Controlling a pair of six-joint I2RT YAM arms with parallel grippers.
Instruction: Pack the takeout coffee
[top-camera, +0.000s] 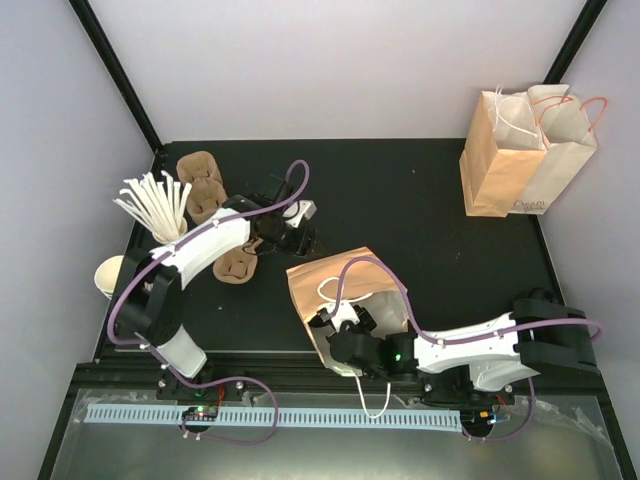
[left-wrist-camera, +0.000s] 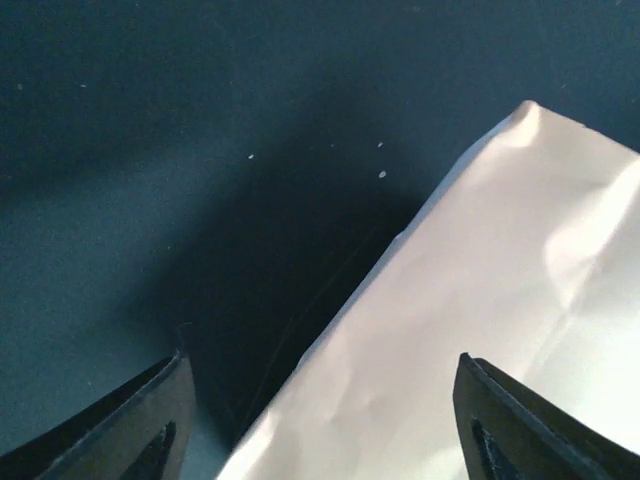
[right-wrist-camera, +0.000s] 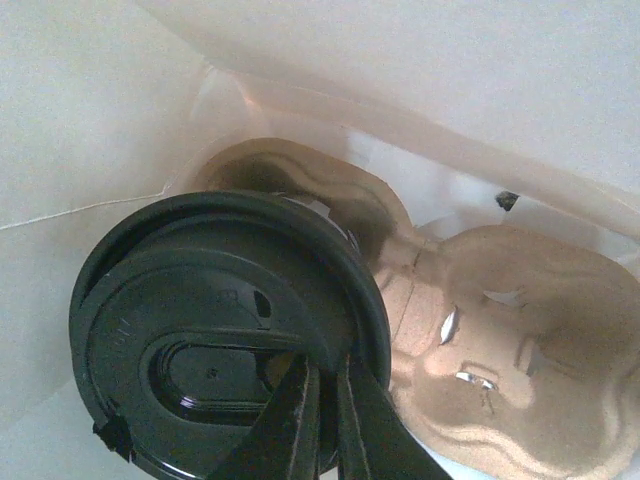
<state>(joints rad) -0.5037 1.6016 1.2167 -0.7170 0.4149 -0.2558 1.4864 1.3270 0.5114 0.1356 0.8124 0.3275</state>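
Note:
The takeout coffee shows its glossy black lid from above. It sits in one pocket of a brown pulp carrier inside the open paper bag. My right gripper reaches into that bag, shut on the lid's rim. In the top view its fingers are hidden in the bag's mouth. My left gripper is open, just behind the bag's far corner, and the bag's pale wall lies below and between its fingers.
Two more paper bags stand at the back right. Loose pulp carriers lie at the back left, one more under the left arm. A holder of white straws and a lidless white cup stand at the left edge.

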